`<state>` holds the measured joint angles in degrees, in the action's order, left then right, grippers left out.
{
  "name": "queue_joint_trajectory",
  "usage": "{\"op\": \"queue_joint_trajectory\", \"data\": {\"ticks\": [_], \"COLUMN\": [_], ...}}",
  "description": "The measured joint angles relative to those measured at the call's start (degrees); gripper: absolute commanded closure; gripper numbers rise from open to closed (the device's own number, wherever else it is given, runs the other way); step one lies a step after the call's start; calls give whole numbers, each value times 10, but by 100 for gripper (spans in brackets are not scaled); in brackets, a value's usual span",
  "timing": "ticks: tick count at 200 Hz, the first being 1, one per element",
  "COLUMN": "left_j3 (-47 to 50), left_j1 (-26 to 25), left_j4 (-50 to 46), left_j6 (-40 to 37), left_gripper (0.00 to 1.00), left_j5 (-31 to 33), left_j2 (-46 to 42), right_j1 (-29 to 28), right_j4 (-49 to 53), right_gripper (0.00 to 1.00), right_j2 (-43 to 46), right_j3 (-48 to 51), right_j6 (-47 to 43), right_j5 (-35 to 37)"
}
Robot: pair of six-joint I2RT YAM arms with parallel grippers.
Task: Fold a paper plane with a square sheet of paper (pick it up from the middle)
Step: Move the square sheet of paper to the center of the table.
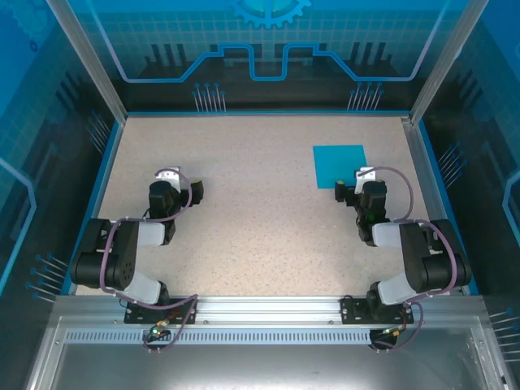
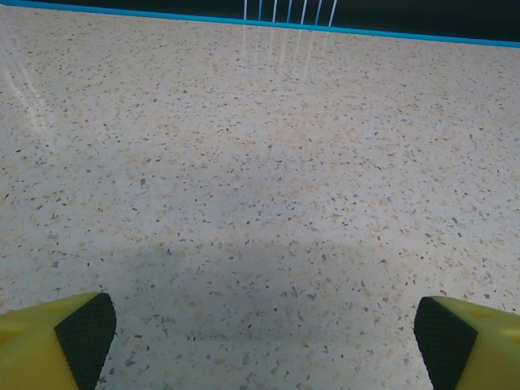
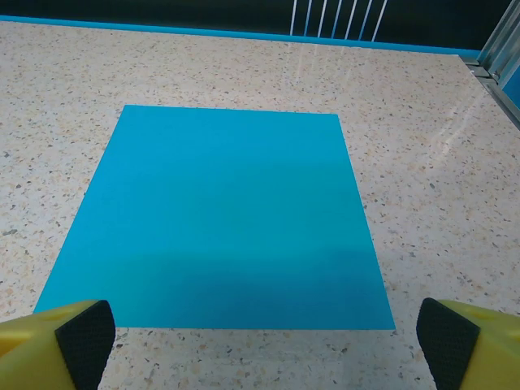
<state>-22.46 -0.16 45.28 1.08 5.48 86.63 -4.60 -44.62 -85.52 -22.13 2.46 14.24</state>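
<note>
The square sheet of paper point(image 1: 339, 165) is plain teal-blue and lies flat and unfolded on the speckled table point(image 1: 260, 244), toward the right. In the right wrist view the sheet point(image 3: 219, 215) spreads out just ahead of my right gripper point(image 3: 264, 345), which is open, its yellow fingers point(image 3: 69, 341) wide apart with nothing between them. Seen from above, the right gripper point(image 1: 360, 185) hovers at the sheet's near edge. My left gripper point(image 1: 169, 185) is over bare table at the left. It is open too point(image 2: 264, 341), with just speckled surface between its fingers point(image 2: 77, 337).
A blue rim point(image 1: 260, 113) and dark enclosure walls bound the table at the back and sides. A metal rail point(image 1: 268, 309) carrying both arm bases runs along the near edge. Thin white lines are printed on the wall behind the back rim.
</note>
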Motion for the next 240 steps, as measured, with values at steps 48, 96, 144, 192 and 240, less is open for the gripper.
{"op": "queue_joint_trajectory", "data": {"ticks": [48,96,144,192,240], "left_j3": [0,0,0,-19,-103], "left_j1": [0,0,0,0,0], "left_j4": [0,0,0,-54,-236], "left_j6": [0,0,0,0,31], "left_gripper": [2,1,2,2,1], "left_j5": [0,0,0,0,25], "left_j2": [0,0,0,-15,-131], "right_j1": [0,0,0,-7,-30], "right_j4": [0,0,0,86,287], "right_gripper": [1,1,1,1,1], "right_j2": [0,0,0,22,115], "right_j3": [0,0,0,-37,-160], "right_j6": [0,0,0,-2,39], "right_j5": [0,0,0,16,44]}}
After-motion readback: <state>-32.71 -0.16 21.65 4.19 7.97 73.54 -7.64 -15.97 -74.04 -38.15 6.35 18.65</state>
